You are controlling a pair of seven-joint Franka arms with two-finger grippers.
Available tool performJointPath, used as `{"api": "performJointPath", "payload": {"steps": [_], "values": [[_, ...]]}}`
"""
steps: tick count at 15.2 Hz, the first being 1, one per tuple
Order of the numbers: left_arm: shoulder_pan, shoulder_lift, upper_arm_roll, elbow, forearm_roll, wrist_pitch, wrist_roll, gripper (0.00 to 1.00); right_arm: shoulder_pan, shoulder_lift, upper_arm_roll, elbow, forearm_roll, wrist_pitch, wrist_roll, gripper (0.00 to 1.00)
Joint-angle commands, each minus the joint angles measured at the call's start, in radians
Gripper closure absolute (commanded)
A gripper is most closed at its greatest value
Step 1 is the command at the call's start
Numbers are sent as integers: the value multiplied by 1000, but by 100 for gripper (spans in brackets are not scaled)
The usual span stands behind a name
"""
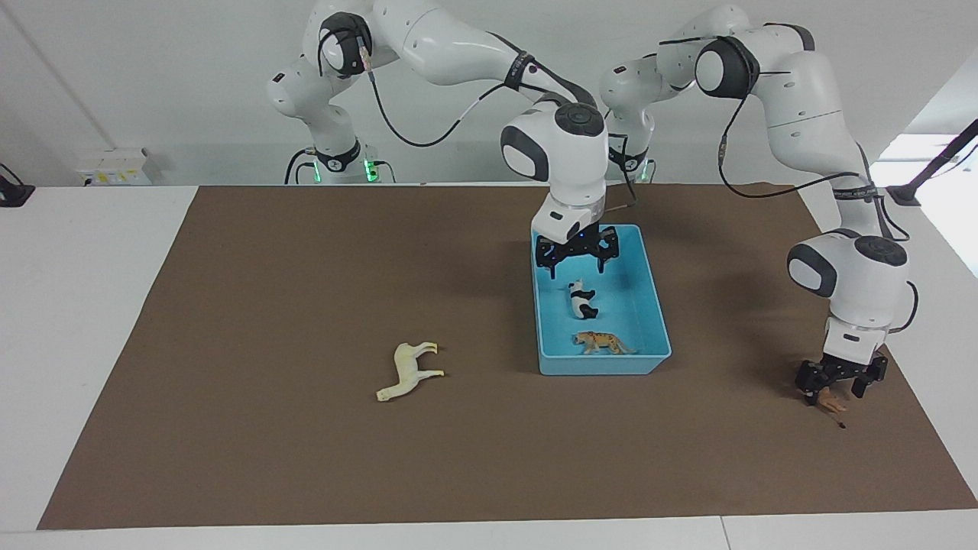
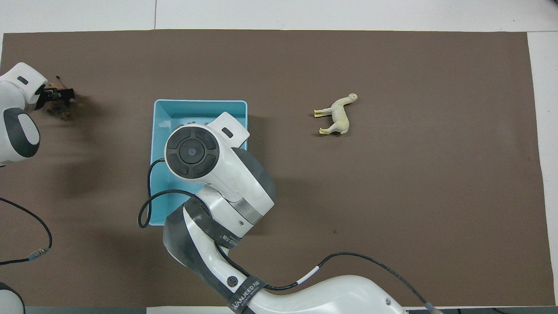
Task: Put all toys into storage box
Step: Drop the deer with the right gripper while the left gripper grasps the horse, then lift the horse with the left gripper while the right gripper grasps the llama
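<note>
The storage box (image 1: 657, 321) is set on the brown mat (image 1: 306, 305) that covers most of the white counter (image 1: 76, 305), toward the left arm's end, with bare mat on all four sides of it. Two toys are contained in it: the panda (image 1: 583, 299) lies near the middle of the floor, and the spotted cat (image 1: 603, 342) is seen close against the wall farthest from the robots. In the overhead view both are hidden by the right arm's wrist. The right hand (image 1: 576, 265) is held spread and empty above the middle of the box, its fingers clear of the rim and of the panda. The cream horse (image 1: 409, 369) lies on its side on open mat, well apart from the box toward the right arm's end, with wide free room all round it. The brown lion (image 1: 829, 401) is found near the edge of the mat at the left arm's end, farther from the robots than the box. The left hand (image 1: 839, 388) is lowered over the lion, its fingers parted to either side of the figure; whether they press it cannot be told. A strip of mat is left between the lion and the mat's edge.
</note>
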Motion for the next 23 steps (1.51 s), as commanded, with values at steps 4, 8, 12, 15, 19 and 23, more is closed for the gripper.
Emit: {"api": "performJointPath", "payload": {"steps": [4, 8, 12, 15, 19, 23], "values": [[-18, -28, -5, -33, 0, -12, 0, 100, -122, -24, -93, -10, 6, -62, -45, 0], [-56, -9, -5, 126, -7, -208, -24, 100, -253, -52, -92, -131, 12, -27, -289, 0], [-143, -37, -11, 244, -12, -466, -202, 100, -290, -70, -93, -290, 10, 136, -379, 0], [-264, -145, -14, 277, -10, -707, -418, 100, -302, -70, -93, -392, 10, 237, -462, 0], [-468, -287, -11, 206, -7, -825, -746, 100, -307, -88, -92, -469, 10, 274, -534, 0], [-570, -371, -11, 21, -6, -787, -842, 56, -308, -102, -92, -521, 12, 311, -593, 0]]}}
